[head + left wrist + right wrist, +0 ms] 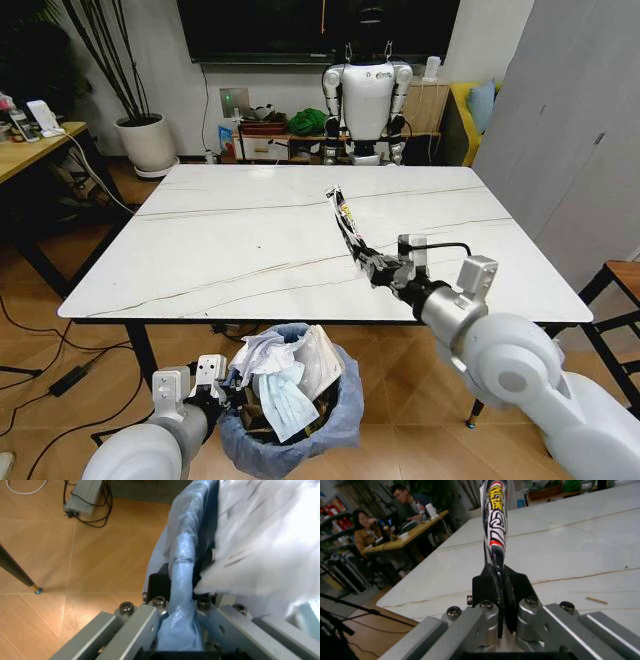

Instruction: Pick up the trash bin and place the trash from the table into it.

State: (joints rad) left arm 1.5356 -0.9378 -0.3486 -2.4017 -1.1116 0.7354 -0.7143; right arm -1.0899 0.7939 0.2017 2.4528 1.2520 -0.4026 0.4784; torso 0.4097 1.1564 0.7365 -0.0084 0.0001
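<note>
Over the near right part of the worktop (250, 240), you see the right claw (372, 266) clenched on the lower end of a flat printed wrapper (345, 222), which it holds lifted off the marble surface and slanting up and away from the robot. In the right wrist view, the same claw (501, 592) has its two black fingers (484, 588) pressed flat against the wrapper (495, 513), whose white, black, yellow and red print rises straight out from between them. A small brown sliver (596, 600) lies on the worktop (570, 547) just beside that claw.

Below the near edge of the worktop, you see the trash bin (290, 440) with its blue-grey bag, piled with crumpled white paper (275, 355) and a pale blue mask (290, 400). The left claw (222, 393) grips the bin at its left rim. In the left wrist view, this claw (180, 630) is closed on the bag-covered rim (182, 592), with white paper (260, 536) bulging above the wooden floor (75, 562).
</note>
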